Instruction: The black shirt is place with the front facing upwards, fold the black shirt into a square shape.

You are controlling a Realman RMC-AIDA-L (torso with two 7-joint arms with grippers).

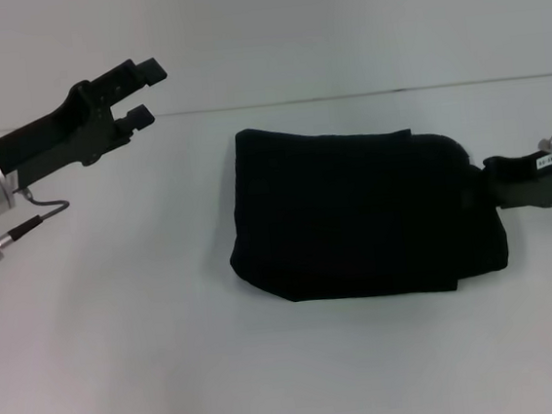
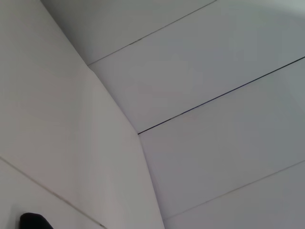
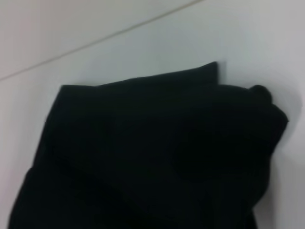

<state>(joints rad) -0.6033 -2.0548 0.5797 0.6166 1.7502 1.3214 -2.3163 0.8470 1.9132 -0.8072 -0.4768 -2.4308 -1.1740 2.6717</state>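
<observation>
The black shirt (image 1: 355, 214) lies folded into a compact, roughly rectangular bundle on the white table (image 1: 124, 359), right of centre. No lettering or label shows on it. My right gripper (image 1: 481, 183) reaches in from the right and meets the bundle's right edge, low on the table. In the right wrist view the black shirt (image 3: 152, 157) fills most of the picture, with a bunched lump at one corner. My left gripper (image 1: 145, 90) is raised well to the left of the shirt, open and holding nothing.
The table's far edge meets a pale wall (image 1: 337, 25) behind the shirt. The left wrist view shows only white panels (image 2: 214, 95) with thin seams and a small dark shape (image 2: 33, 221) at one corner.
</observation>
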